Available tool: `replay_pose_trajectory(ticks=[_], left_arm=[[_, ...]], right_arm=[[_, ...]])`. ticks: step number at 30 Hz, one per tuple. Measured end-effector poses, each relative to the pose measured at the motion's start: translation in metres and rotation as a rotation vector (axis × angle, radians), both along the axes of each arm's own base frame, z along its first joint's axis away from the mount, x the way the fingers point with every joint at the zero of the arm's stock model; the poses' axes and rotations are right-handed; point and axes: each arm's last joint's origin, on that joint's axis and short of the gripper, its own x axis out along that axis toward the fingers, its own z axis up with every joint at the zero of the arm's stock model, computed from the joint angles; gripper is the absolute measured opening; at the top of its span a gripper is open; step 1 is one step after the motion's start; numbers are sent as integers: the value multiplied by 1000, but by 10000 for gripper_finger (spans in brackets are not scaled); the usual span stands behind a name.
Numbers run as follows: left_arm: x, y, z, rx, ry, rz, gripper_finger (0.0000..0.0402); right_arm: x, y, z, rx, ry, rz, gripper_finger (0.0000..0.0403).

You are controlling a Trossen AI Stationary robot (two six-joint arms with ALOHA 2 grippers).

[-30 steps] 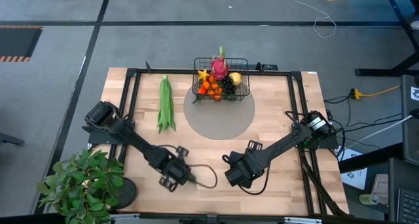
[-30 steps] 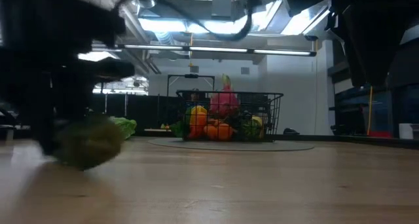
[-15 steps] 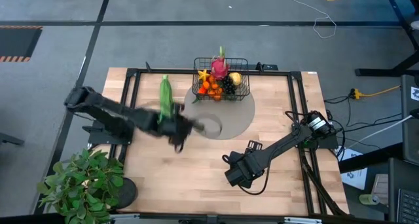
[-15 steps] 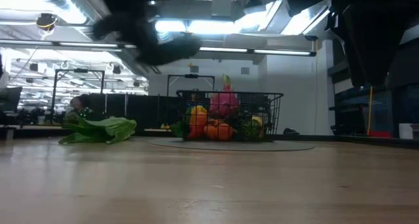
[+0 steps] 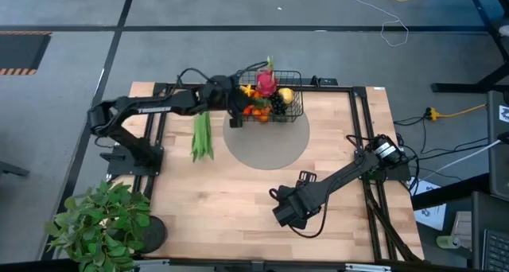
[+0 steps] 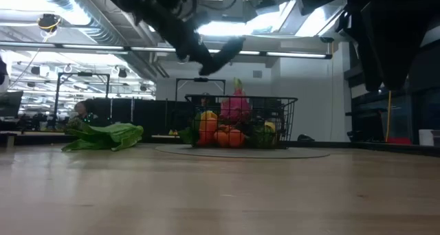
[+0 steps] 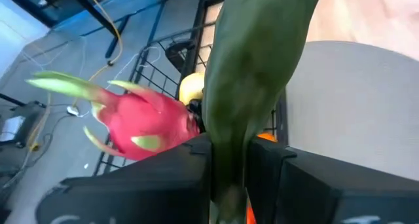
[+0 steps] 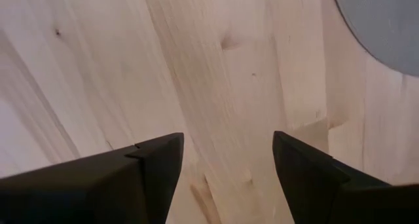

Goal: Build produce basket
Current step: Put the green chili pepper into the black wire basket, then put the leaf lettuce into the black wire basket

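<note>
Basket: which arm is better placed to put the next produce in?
Left. The left hand is at the basket, shut on a green vegetable; the right hand waits open, far from it.

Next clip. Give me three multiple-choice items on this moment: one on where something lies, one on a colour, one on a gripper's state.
1. Where is the corn husk?
A. in the basket
B. flat on the table, outside the basket
C. on the floor

2. What colour is the dragon fruit in the basket?
A. pink
B. blue
C. white

3. How is the left gripper?
A. open and empty
B. shut on a green vegetable
C. out of view

Key: 1 B, the husk lies on the wood apart from the basket. 2 A, its skin is pink with green tips. 3 B, the left wrist view shows both fingers clamping the vegetable beside the basket.
</note>
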Motion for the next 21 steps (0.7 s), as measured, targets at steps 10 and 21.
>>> replay_pose_trajectory(ticks=[10, 21], left_arm=[[26, 21, -20, -29, -70, 112, 122], [29, 16, 13, 23, -14, 273, 194]], right_arm=[[2, 1, 0, 12, -18, 14, 223], [4, 2, 0, 24, -42, -6, 223]])
